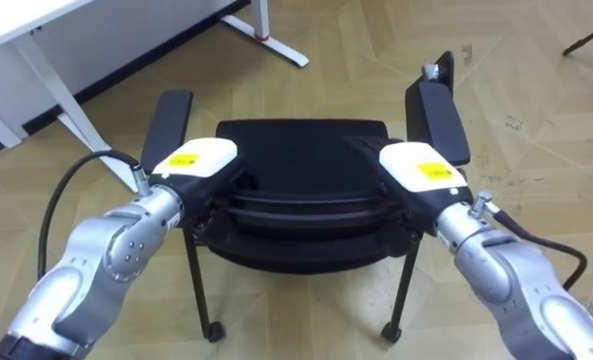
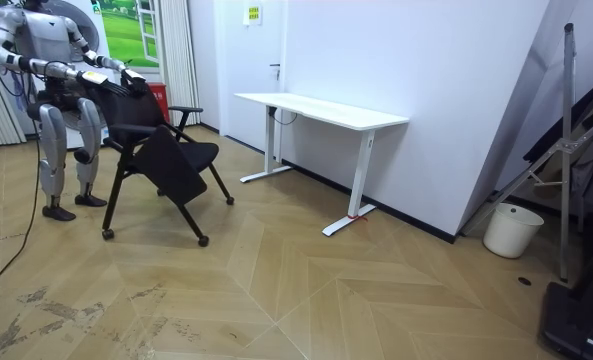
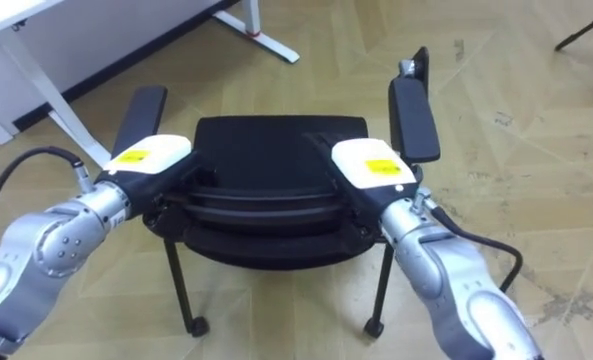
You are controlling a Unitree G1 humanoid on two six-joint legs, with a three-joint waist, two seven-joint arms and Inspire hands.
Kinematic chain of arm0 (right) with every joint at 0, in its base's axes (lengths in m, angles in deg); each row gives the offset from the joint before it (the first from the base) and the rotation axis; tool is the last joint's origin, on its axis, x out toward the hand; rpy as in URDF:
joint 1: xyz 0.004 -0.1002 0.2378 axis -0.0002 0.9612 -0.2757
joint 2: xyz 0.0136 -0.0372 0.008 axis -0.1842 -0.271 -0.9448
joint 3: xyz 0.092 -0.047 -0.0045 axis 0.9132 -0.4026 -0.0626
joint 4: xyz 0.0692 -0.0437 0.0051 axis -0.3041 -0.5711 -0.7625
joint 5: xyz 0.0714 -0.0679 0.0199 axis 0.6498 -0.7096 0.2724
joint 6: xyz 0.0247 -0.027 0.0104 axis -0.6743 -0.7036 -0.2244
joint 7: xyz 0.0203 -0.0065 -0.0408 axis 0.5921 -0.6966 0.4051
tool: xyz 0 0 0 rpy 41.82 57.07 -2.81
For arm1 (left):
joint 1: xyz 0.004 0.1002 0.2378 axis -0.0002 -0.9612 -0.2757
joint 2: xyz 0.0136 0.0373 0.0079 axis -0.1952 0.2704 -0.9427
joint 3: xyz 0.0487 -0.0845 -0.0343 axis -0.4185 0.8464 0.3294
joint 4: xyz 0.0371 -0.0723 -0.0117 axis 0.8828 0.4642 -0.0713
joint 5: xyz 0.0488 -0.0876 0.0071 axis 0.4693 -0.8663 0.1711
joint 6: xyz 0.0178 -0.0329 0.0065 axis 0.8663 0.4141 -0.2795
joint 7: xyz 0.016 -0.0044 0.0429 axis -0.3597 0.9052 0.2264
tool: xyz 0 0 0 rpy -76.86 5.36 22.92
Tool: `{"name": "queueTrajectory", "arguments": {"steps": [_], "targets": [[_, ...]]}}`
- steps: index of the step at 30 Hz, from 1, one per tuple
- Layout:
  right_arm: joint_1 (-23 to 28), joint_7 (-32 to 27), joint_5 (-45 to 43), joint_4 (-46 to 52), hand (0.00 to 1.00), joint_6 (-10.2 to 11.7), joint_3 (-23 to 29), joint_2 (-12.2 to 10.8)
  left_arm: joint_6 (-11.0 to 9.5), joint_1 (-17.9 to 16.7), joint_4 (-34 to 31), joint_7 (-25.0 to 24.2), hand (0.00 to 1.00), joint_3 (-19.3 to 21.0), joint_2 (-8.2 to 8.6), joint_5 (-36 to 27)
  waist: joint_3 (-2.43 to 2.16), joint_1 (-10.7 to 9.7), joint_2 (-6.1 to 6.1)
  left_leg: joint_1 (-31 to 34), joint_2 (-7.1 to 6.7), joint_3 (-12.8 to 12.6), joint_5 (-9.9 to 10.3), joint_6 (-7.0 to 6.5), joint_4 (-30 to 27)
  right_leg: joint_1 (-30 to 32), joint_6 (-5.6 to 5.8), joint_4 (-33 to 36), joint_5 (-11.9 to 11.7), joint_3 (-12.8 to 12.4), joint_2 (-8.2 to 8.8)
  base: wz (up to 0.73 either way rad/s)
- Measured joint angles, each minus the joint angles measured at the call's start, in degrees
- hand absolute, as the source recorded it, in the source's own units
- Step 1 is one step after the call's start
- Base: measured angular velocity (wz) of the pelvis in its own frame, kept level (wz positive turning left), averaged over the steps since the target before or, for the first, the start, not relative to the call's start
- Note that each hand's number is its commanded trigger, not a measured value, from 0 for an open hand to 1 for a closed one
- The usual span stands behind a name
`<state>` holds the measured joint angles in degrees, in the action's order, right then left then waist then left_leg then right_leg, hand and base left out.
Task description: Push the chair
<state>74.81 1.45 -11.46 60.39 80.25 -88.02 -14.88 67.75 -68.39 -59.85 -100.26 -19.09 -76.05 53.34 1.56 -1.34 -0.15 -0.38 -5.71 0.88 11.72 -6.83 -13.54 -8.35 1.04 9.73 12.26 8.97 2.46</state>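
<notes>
Nearest the lens: left hand [image 1: 198, 160] and right hand [image 1: 424, 168], backs upward, set on the top edge of the backrest of the black chair [image 1: 301, 190], one toward each end. Cannot tell whether fingers are spread, pressed together or curled over the edge: hidden against the dark backrest.

Chair located directly ahead of the robot on the wood floor [image 1: 496, 90], seat on the far side, an armrest at each flank, castered legs below. By the room view, positioned well apart from the white desk [image 2: 321, 108], with the robot standing close behind.

Judged as the start of the push, travel yet to come. Hazards noted:

- Tipping: contact high on the backrest over small casters; liable to pitch forward instead of rolling on any snag at a floor joint.
- Veering: with unequal pressure from the two hands, likely to swing left toward the desk foot [image 1: 276, 45].
- Slipping: grip unconfirmed; possible loss of contact under a sudden shove.
- Tripping: rear legs close to the robot's feet; risk of a kick on a long step.
</notes>
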Motion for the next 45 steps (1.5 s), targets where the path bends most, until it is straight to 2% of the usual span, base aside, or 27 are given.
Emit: {"name": "queueTrajectory", "arguments": {"steps": [4,8,12,16,20,21,22,23,24,30,36,40,45], "targets": [[0.0,0.1,-1.9,0.0,0.00,-1.1,-1.1,-0.1,0.6,0.0,0.0,-0.3,1.00,-0.2,0.25,0.5,-0.38,0.0,-0.06,0.0,0.00,0.1,0.0,0.00,-0.1,0.0,0.00,0.1,0.0,0.7,0.05,0.00],[0.0,-0.1,-1.9,-0.3,0.00,-1.0,-1.3,-0.1,0.6,0.0,0.2,-0.3,1.00,-0.3,0.26,0.5,-0.39,0.0,-0.06,-0.1,-0.01,0.7,0.0,0.00,-0.1,-0.1,0.00,0.1,0.0,0.7,0.00,0.00],[-0.3,-2.6,-1.7,-3.0,0.00,0.9,-1.6,0.4,0.5,-0.1,1.1,0.2,1.00,-0.6,0.51,0.4,-0.40,-0.1,-0.05,-0.8,-0.11,1.4,0.0,0.00,-0.2,-0.9,0.09,0.0,0.0,0.7,-0.03,0.01],[-1.7,-6.6,-1.7,-7.1,0.00,2.5,-2.2,0.6,0.8,0.0,1.3,0.6,1.00,-0.6,0.93,0.5,-0.37,-0.6,-0.11,-0.1,-0.17,1.4,0.0,0.00,-0.7,-1.1,0.08,0.0,0.0,2.4,0.02,0.09],[-2.9,-9.7,-1.7,-9.9,0.00,2.7,-3.3,0.6,1.4,0.0,1.3,0.8,1.00,-0.9,1.18,0.4,-0.16,-1.1,-0.47,0.1,-0.29,1.7,0.0,0.00,-1.1,-1.1,0.09,-0.1,0.0,2.4,0.05,0.03],[-4.1,-10.6,-1.7,-11.5,0.12,2.7,-4.1,0.6,1.7,0.0,1.3,0.8,1.00,-0.9,1.17,0.4,-0.16,-1.4,-0.56,0.1,-0.36,1.8,0.0,0.00,-1.2,-1.1,0.09,-0.1,0.0,2.4,0.10,0.00],[-4.9,-11.0,-1.7,-12.6,0.58,2.7,-4.5,0.6,1.8,0.0,1.5,1.0,1.00,-1.2,1.17,0.4,-0.16,-1.5,-0.71,0.2,-0.40,1.8,0.0,0.00,-1.2,-1.1,0.09,-0.1,0.0,2.4,0.12,0.00],[-5.3,-11.2,-1.7,-13.0,0.72,2.7,-4.7,0.6,1.8,0.0,1.5,1.1,1.00,-1.3,1.17,0.4,-0.12,-1.6,-0.86,0.2,-0.43,1.8,0.0,0.00,-1.2,-1.1,0.09,-0.1,0.0,2.4,0.15,-0.04],[-5.8,-11.5,-1.7,-13.8,1.00,2.7,-4.9,0.6,1.8,0.1,1.7,1.2,1.00,-1.5,1.20,0.2,-0.12,-1.6,-0.97,0.3,-0.51,1.8,0.0,-0.01,-1.3,-1.1,0.09,-0.1,0.0,2.5,0.20,0.00],[-6.6,-11.9,-1.8,-15.1,1.00,2.6,-5.1,0.6,2.2,0.1,1.7,0.9,1.00,-1.9,1.46,0.0,-0.11,-1.7,-1.37,1.0,-0.61,2.0,0.0,-0.06,-2.0,-0.8,0.10,-0.1,0.0,3.3,0.28,0.01],[-7.2,-12.5,-4.2,-16.0,1.00,4.3,-6.8,2.6,2.5,0.1,1.7,0.8,1.00,-2.1,1.45,0.0,-0.13,-1.6,-1.40,1.0,-0.61,1.9,0.0,-0.06,-2.2,-0.8,0.10,-0.1,0.0,2.7,0.23,0.00],[-7.1,-15.1,-5.5,-16.5,1.00,4.5,-7.3,3.4,2.5,0.6,1.7,0.6,1.00,-2.5,1.45,-0.1,-0.33,-1.4,-1.48,1.0,-0.64,2.0,0.0,-0.06,-2.1,-0.7,0.10,-0.1,0.0,2.4,0.25,0.00],[-6.8,-17.0,-6.1,-16.5,1.00,4.5,-7.5,3.5,2.5,0.8,1.7,0.7,1.00,-2.5,1.42,-0.2,-0.37,-1.4,-1.73,1.3,-0.62,1.9,0.0,-0.06,-2.1,-0.6,0.10,-0.1,0.0,2.6,0.25,0.00]]}}
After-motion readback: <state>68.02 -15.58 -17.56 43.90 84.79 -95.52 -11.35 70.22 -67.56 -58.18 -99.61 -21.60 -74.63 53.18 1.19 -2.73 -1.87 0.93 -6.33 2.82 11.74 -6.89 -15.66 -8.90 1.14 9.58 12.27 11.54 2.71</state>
